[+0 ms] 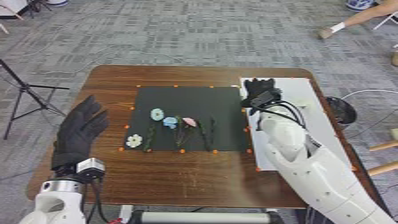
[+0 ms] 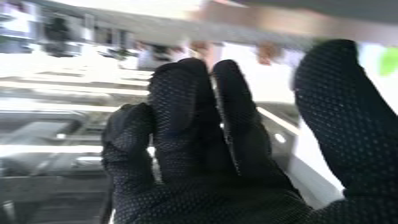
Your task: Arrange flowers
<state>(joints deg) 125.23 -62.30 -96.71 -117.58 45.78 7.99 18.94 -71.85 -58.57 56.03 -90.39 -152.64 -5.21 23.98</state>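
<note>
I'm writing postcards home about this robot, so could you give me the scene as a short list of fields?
Table: brown wood
Dark mat: lying on the table
Flowers on mat: pink flower, blue flower, white flower, pale flower
White sheet: right of the mat
Left hand: left of the mat, fingers straight
Right hand: over the sheet's far end, holding nothing

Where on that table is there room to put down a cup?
The far part of the black mat, beyond the flowers, looks bare. So does the brown table between the mat's near edge and the robot. It's crowded on the mat's nearer half, where stems lie close together, and on the white board under the right hand and arm.
</note>
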